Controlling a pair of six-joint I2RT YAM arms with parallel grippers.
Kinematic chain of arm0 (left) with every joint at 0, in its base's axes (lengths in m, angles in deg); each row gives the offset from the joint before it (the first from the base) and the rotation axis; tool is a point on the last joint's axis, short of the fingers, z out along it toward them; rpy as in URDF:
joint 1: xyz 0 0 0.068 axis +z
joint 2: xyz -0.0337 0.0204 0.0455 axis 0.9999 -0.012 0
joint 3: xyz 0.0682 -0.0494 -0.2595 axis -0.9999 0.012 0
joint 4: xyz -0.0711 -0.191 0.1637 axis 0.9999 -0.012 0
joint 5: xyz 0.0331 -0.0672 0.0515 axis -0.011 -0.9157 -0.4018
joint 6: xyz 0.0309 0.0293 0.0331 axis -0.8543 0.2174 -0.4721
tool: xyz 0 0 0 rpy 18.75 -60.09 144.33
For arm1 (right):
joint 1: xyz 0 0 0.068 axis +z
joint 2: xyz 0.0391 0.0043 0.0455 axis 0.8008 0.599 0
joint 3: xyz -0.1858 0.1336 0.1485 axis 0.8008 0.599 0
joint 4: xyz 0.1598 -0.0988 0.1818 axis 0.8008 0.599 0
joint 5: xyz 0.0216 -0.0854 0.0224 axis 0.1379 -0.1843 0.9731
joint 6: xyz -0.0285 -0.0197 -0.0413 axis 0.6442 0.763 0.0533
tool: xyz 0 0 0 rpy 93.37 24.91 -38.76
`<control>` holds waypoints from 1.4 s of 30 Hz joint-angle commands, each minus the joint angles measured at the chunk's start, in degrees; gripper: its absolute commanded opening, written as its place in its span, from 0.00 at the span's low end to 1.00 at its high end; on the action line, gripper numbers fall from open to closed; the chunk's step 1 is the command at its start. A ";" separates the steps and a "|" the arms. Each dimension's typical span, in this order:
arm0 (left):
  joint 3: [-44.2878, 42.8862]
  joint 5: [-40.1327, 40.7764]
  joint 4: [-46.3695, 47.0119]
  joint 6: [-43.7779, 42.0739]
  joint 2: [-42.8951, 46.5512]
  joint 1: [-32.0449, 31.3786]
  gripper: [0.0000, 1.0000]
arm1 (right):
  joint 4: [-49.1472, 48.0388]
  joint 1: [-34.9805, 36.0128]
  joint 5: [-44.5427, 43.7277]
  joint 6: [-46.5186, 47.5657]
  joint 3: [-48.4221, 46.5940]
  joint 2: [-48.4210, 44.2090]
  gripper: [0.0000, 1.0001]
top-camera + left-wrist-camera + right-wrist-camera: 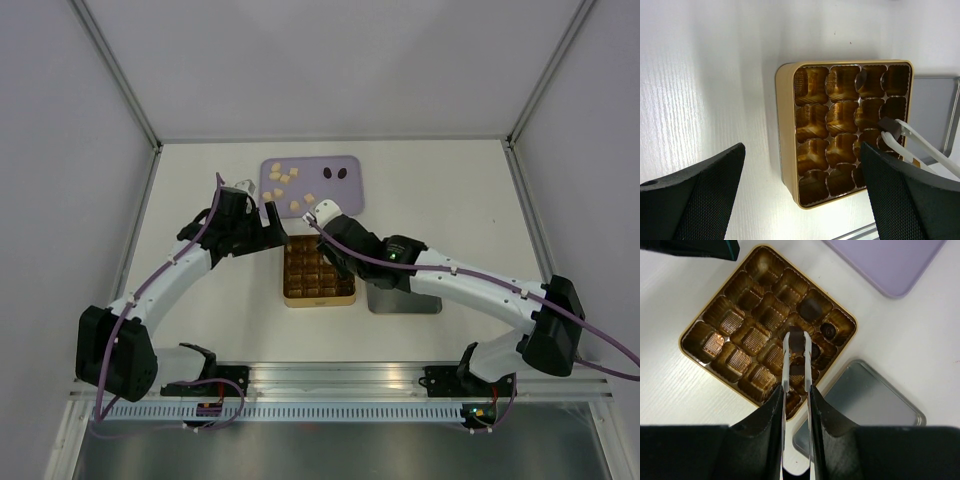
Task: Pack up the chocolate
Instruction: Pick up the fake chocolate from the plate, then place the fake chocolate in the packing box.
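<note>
Metal tweezers (pixel 786 365) sit pinched in the right gripper (pixel 796 392), jaws clenched on the two tines. The tips hold one dark piece (pixel 797 340) of chocolate. It lies straight ahead of the claw along the tweezers' long axis, just above the gold tin (pixel 785 135), over a cell near the edge facing the grey lid (pixel 403 298).

Reads as mid-placement. Next move is likely a short straight drop, then easing the squeeze. Risk: the piece catches a cell wall and tips.

Tin: a few packed pieces (pixel 812 310) in cells on the lid side, exact count hidden by the tines. Other cells bare. Lid lies just beside the tin.

Left gripper (pixel 802 146) is spread wide, holding nothing, near the tin's far-left corner.

Farthest: purple tray (pixel 345 195) with scattered cream pieces (pixel 285 180) and two loose dark pieces (pixel 336 172). Left arm is nearer those.
</note>
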 commanded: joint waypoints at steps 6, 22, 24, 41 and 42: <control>0.63 -0.66 0.15 -0.27 1.82 0.26 1.00 | 2.44 2.67 -3.59 1.71 -1.62 0.78 0.08; 0.45 -0.92 0.07 -0.18 1.56 0.26 1.00 | 4.55 4.69 -0.87 2.76 -1.79 2.27 0.09; 0.37 -0.75 0.07 -0.27 1.47 0.26 1.00 | 3.94 4.78 -1.83 2.67 -1.79 2.36 0.09; 0.37 -0.84 0.07 -0.27 1.47 0.26 1.00 | 3.32 4.87 -1.22 3.29 -2.85 3.24 0.10; 0.45 -0.84 0.07 -0.27 1.55 0.26 1.00 | 3.41 4.87 -1.22 3.29 -2.93 3.33 0.10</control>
